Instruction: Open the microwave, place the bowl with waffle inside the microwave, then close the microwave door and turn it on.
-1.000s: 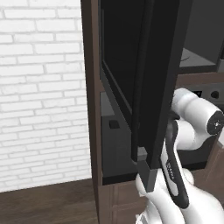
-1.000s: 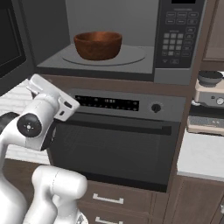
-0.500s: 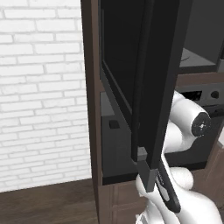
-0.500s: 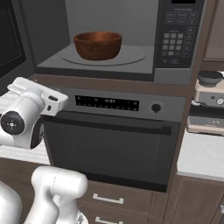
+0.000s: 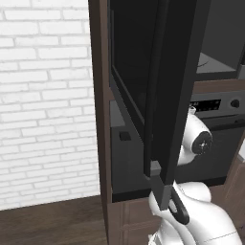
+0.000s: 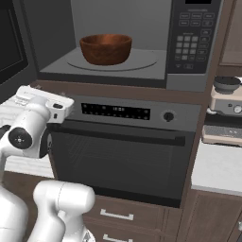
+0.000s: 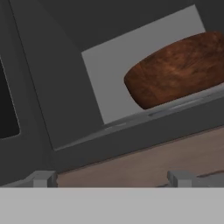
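The microwave (image 6: 191,42) stands open, and the brown bowl (image 6: 106,48) sits on its round tray inside. The waffle is hidden by the bowl's wall. The microwave door (image 5: 167,95) is swung out to the left, edge-on in the left base view, and its black glass (image 6: 10,42) shows at the left of the right base view. My hand (image 6: 47,101) hovers below the cavity's left front corner, apart from the bowl. In the hand view the bowl (image 7: 179,74) lies up to the right. My gripper (image 7: 111,179) is open, with nothing between its fingertips.
Under the microwave is an oven (image 6: 118,160) with a handle bar (image 6: 118,134) and a round knob (image 6: 168,116). A coffee machine (image 6: 227,108) stands on the counter (image 6: 217,165) at right. Drawers (image 6: 113,215) sit below. A white brick wall (image 5: 43,95) lies to the left.
The arm has drawn a little to the left and the hand has turned, still open. Bowl and door have not moved.
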